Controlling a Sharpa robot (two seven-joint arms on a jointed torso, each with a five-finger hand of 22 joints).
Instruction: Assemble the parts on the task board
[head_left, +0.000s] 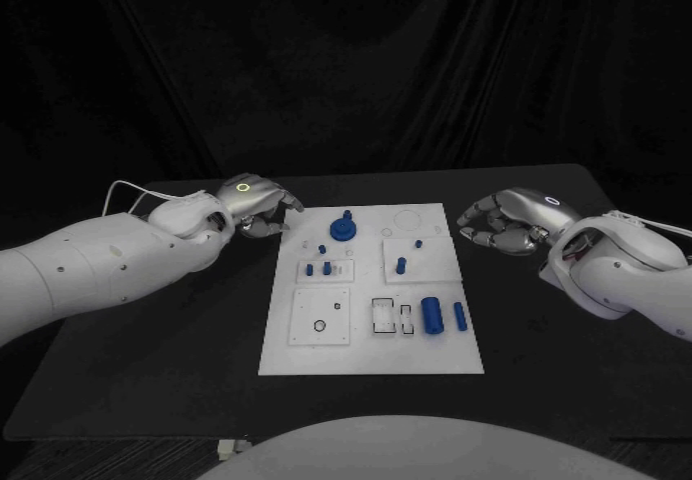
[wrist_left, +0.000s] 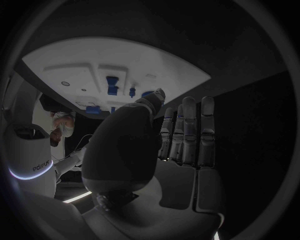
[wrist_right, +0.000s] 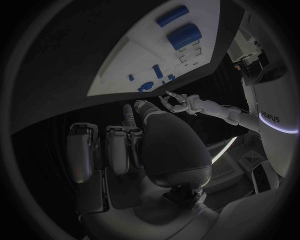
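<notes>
Here, the left hand (head_left: 257, 212) and right hand (head_left: 498, 225) flank the board (head_left: 289, 355), both empty. The left wrist view shows straight, spread fingers (wrist_left: 189, 132); the head view shows the blue parts (head_left: 433, 315).

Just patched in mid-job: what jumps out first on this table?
The white rectangular task board lies mid-table, dotted with small blue parts: a round blue knob-like piece near its far edge and a thick blue cylinder toward its near right. The silver left hand hovers at the board's far left corner, and the silver right hand beside its far right edge, both holding nothing.
</notes>
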